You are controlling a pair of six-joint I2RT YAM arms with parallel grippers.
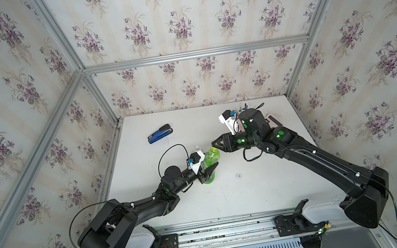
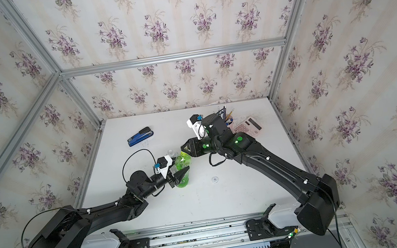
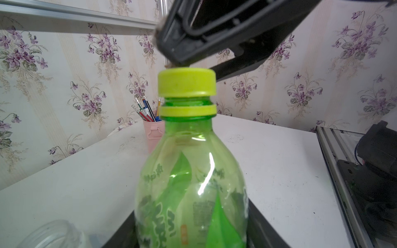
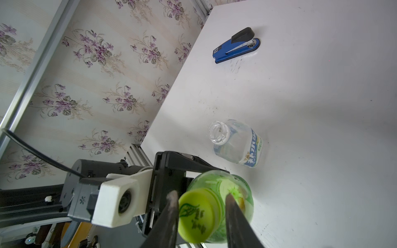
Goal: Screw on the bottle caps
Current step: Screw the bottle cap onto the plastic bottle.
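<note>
Right end effector jaws part open, straddling yellow-green cap, no clamp visible. Cap tops green bottle: upright, axis vertical, body clamped in left end effector. Clear bottle nearby, upright, uncapped, empty. White cap lies apart on tabletop. Pink cup holds pens.

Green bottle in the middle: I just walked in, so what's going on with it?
The left pincer grips the green bottle by its body. The yellow-green cap sits on its neck, not screwed fully down, and the right pincer hovers at it, jaws apart. The clear bottle stands open nearby; the white cap lies on the table.
</note>
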